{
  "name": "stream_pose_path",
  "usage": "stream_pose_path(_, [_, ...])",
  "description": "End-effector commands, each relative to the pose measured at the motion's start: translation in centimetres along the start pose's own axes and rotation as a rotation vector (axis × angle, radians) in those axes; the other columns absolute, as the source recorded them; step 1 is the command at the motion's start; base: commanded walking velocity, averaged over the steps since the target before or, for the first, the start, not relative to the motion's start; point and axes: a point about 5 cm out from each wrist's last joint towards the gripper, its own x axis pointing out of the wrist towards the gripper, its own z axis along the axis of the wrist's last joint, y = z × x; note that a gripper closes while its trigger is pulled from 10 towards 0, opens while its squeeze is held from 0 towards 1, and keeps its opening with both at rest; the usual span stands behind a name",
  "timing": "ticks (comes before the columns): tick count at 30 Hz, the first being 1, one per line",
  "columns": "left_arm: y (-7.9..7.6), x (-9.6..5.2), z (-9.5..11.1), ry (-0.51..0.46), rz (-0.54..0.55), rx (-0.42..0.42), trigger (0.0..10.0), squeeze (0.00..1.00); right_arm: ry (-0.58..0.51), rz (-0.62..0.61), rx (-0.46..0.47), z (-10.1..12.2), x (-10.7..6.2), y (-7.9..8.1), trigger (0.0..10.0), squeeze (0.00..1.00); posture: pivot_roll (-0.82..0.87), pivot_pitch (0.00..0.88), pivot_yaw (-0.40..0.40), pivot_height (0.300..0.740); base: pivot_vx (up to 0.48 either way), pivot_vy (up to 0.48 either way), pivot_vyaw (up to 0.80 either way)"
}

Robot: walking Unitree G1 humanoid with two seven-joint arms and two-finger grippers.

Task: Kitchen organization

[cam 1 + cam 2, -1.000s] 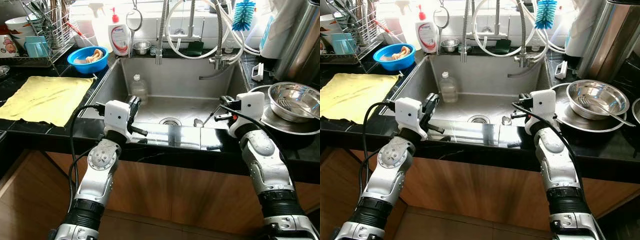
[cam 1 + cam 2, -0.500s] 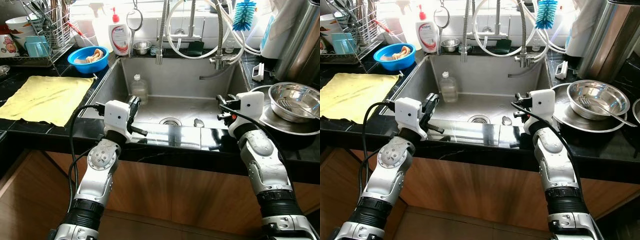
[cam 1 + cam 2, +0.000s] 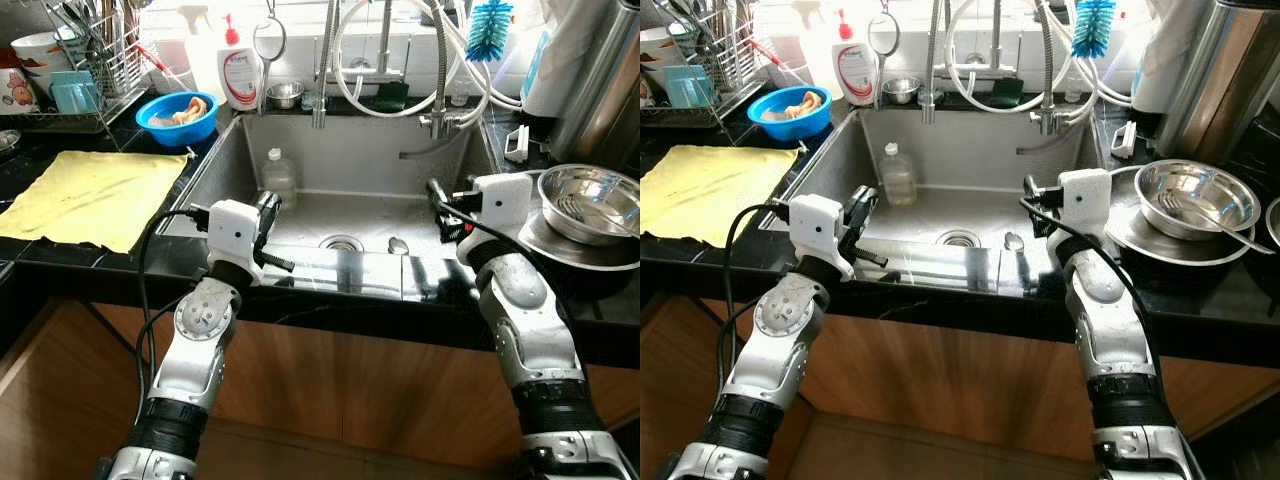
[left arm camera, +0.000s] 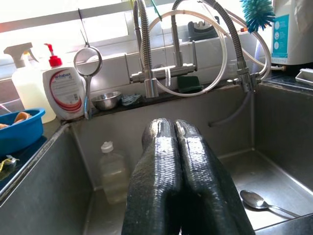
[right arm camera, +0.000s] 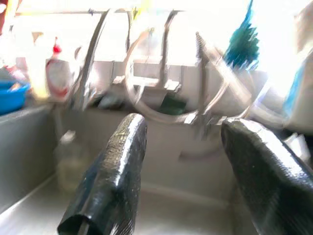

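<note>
While both arms reach over the front edge of the steel sink (image 3: 215, 165), the left gripper (image 3: 268, 206) hovers at about 9 o'clock from the drain (image 3: 341, 242), its two black fingers (image 4: 161, 161) pressed together on nothing. At about 2 o'clock from the drain, the right gripper (image 3: 436, 190) hangs above the basin with its fingers (image 5: 115, 169) spread wide and empty. Just beside the drain, at its 3 o'clock, a spoon (image 3: 397, 245) lies flat on the sink floor. Toward 10 o'clock, a clear plastic bottle (image 3: 277, 175) stands upright near the back left corner. On the counter at the sink's 3 o'clock, a steel bowl (image 3: 590, 200) rests on a plate; at its 9 o'clock lies a yellow cloth (image 3: 90, 195).
</note>
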Motion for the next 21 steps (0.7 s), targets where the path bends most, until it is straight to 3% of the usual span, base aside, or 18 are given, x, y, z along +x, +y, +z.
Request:
stream_pose_path(1, [0.3, -0.2, -0.1, 0.007, 0.007, 0.024, 10.0, 0.00, -0.097, -0.115, -0.043, 2.4, -0.7, -1.6, 10.0, 0.00, -0.04, 0.000, 0.055, 0.740, 0.000, 0.000, 0.00])
stream_pose_path(2, [0.3, -0.2, -0.1, 0.007, 0.007, 0.024, 10.0, 0.00, -0.097, -0.115, -0.043, 2.4, -0.7, -1.6, 10.0, 0.00, -0.04, 0.000, 0.055, 0.740, 0.000, 0.000, 0.00])
stream_pose_path(5, [0.3, -0.2, -0.2, 0.009, 0.006, 0.022, 10.0, 0.00, -0.126, -0.261, -0.108, 3.2, -2.5, -4.1, 10.0, 0.00, -0.04, 0.000, 0.056, 0.740, 0.000, 0.000, 0.00])
stream_pose_path(10, [0.1, -0.2, -0.2, 0.009, 0.001, 0.016, 10.0, 0.00, -0.049, -0.478, -0.134, 1.9, -5.8, -7.9, 10.0, 0.00, -0.05, 0.000, 0.056, 0.740, 0.000, 0.000, 0.00])
stream_pose_path(12, [0.1, -0.2, -0.2, 0.010, 0.000, 0.015, 10.0, 0.00, -0.031, -0.492, -0.123, 1.5, -6.1, -8.1, 10.0, 0.00, -0.05, 0.000, 0.056, 0.740, 0.000, 0.000, 0.00])
stream_pose_path(13, [0.0, -0.2, -0.2, 0.010, -0.001, 0.015, 10.0, 0.00, -0.015, -0.518, -0.100, 1.2, -6.6, -8.5, 10.0, 0.05, -0.05, 0.000, 0.057, 0.740, 0.000, 0.000, 0.00])
stream_pose_path(14, [0.0, -0.2, -0.2, 0.011, -0.002, 0.014, 10.0, 0.00, 0.001, -0.542, -0.076, 0.8, -7.2, -8.8, 10.0, 1.00, -0.05, 0.000, 0.059, 0.740, 0.000, 0.000, 0.00])
stream_pose_path(15, [0.0, -0.3, -0.3, 0.012, -0.004, 0.014, 10.0, 0.00, 0.025, -0.579, -0.064, 0.4, -8.1, -9.2, 10.0, 1.00, -0.05, 0.000, 0.058, 0.740, 0.000, 0.000, 0.00])
stream_pose_path(21, [0.0, -0.3, -0.3, 0.014, -0.006, 0.015, 10.0, 0.00, 0.039, -0.615, -0.062, 0.4, -9.1, -9.4, 10.0, 1.00, -0.05, 0.000, 0.059, 0.740, 0.000, 0.000, 0.00])
